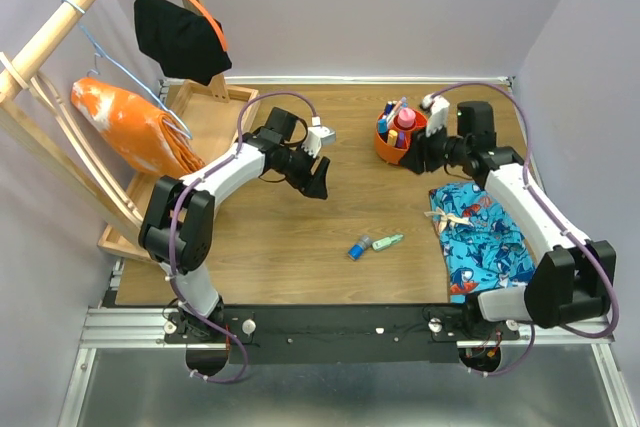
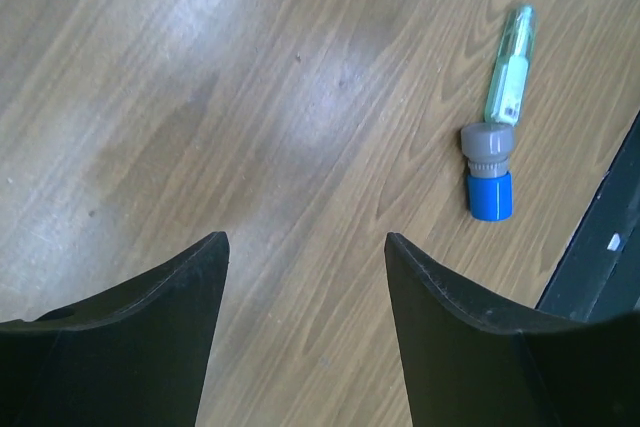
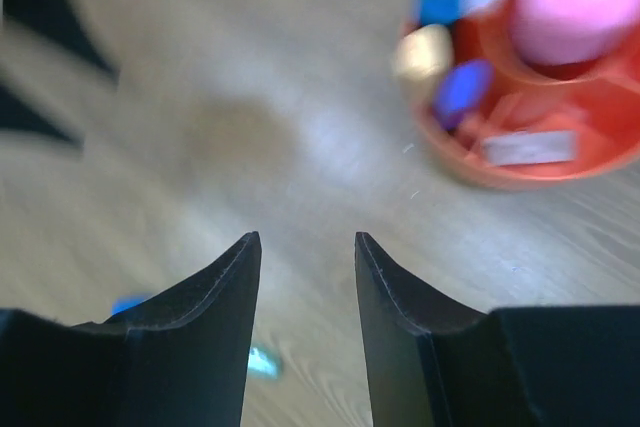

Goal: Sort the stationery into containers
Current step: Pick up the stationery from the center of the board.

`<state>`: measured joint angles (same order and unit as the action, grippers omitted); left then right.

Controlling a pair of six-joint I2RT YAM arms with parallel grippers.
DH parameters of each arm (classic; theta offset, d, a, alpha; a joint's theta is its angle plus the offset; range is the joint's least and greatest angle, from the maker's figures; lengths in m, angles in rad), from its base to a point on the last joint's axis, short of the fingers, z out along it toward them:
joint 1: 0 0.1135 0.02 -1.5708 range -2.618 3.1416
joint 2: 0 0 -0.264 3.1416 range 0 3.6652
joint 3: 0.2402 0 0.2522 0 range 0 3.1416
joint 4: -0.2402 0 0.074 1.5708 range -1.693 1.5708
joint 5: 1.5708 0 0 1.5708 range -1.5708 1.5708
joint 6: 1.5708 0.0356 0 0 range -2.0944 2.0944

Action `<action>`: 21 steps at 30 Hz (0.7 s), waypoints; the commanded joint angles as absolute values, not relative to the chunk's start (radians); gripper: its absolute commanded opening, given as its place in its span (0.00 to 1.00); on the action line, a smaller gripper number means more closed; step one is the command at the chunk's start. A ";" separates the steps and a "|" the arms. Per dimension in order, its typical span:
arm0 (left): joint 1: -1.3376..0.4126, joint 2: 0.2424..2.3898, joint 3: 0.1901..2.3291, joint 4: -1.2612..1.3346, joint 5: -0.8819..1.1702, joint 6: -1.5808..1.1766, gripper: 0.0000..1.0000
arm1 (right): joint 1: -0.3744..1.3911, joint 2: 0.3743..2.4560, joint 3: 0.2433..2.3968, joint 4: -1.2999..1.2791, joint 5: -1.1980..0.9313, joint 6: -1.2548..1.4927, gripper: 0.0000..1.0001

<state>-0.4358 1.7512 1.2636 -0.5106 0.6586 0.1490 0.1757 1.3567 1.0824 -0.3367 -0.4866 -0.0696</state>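
Brown wood-grain tabletop (image 1: 300, 237) was noted bearing a stubby blue-and-grey marker (image 1: 357, 248) beside a pale green marker (image 1: 388, 241), lower centre; left gripper (image 2: 305, 239) and right gripper (image 3: 307, 237) were spread, nothing grasped.

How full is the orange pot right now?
Fairly full: stationery crowds the orange pot, poking above its rim.

A blue patterned cloth (image 1: 485, 237) lies at the right edge of the table (image 1: 300, 237). At the left, a wooden rack (image 1: 60, 22) carries an orange garment (image 1: 130, 122) (blotched white) and a black cloth (image 1: 180, 37), over a light-wood tray (image 1: 215, 112).
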 commanded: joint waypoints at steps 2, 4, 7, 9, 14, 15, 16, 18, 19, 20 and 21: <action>-0.451 1.689 1.224 -0.508 0.554 0.152 0.73 | 0.308 1.302 1.039 -0.760 -0.635 -0.727 0.51; -0.451 1.683 1.226 -0.508 0.542 0.161 0.73 | 0.397 1.292 1.013 -0.804 -0.586 -0.836 0.51; -0.451 1.675 1.223 -0.500 0.532 0.163 0.73 | 0.492 1.296 0.957 -0.808 -0.499 -0.939 0.50; -0.453 1.664 1.218 -0.506 0.525 0.173 0.73 | 0.523 1.314 0.937 -0.810 -0.483 -0.988 0.50; -0.451 1.635 1.190 -0.515 0.505 0.193 0.74 | 0.598 1.359 0.905 -0.795 -0.456 -1.057 0.50; -0.451 1.626 1.184 -0.515 0.503 0.198 0.74 | 0.604 1.367 0.900 -0.789 -0.451 -1.061 0.50; -0.451 1.621 1.178 -0.515 0.502 0.198 0.74 | 0.612 1.383 0.893 -0.781 -0.448 -1.065 0.50; -0.453 1.611 1.160 -0.514 0.497 0.201 0.74 | 0.617 1.400 0.891 -0.758 -0.437 -1.075 0.50; -0.453 1.609 1.157 -0.512 0.495 0.202 0.74 | 0.620 1.410 0.891 -0.755 -0.436 -1.083 0.50; -0.453 1.606 1.149 -0.514 0.495 0.206 0.74 | 0.621 1.423 0.893 -0.749 -0.433 -1.092 0.50; -0.453 1.606 1.149 -0.515 0.494 0.206 0.74 | 0.623 1.434 0.893 -0.747 -0.430 -1.098 0.50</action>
